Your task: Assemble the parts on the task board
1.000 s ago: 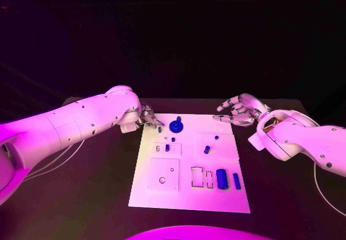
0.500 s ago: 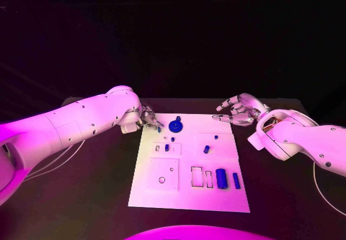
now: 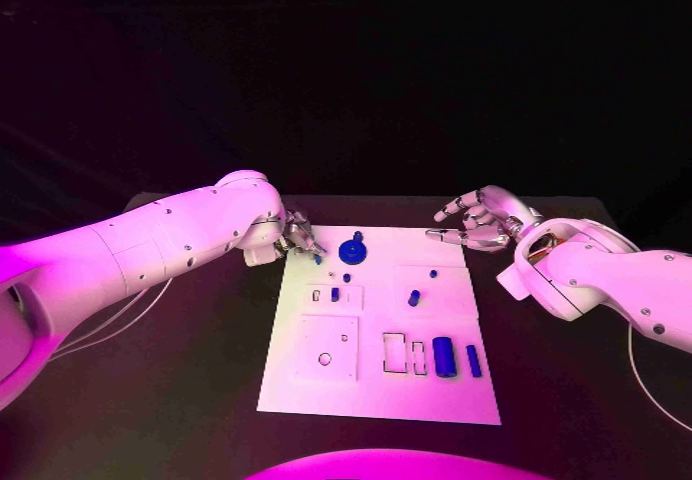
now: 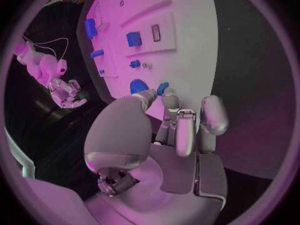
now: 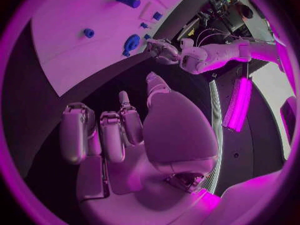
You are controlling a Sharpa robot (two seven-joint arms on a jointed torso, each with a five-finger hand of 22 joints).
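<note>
The white task board (image 3: 378, 400) lies mid-table. My left hand (image 3: 299, 237) hovers at its far left corner and pinches a small blue peg (image 3: 317, 258) between thumb and a fingertip; the left wrist view shows the peg (image 4: 162, 88) at the fingertips beside a round blue knob (image 4: 137, 86). That knob (image 3: 351, 251) stands at the board's far edge. My right hand (image 3: 476, 222) is off the far right corner, fingers spread and holding nothing. Small blue pegs (image 3: 333, 294) (image 3: 414, 297) stand mid-board. A blue cylinder (image 3: 443, 352) and a blue bar (image 3: 472, 361) lie at the near right.
Rectangular recesses (image 3: 395, 354) sit next to the cylinder, and a square plate with a hole (image 3: 327, 348) is at the near left of the board. Black table (image 3: 173, 400) surrounds the board on all sides.
</note>
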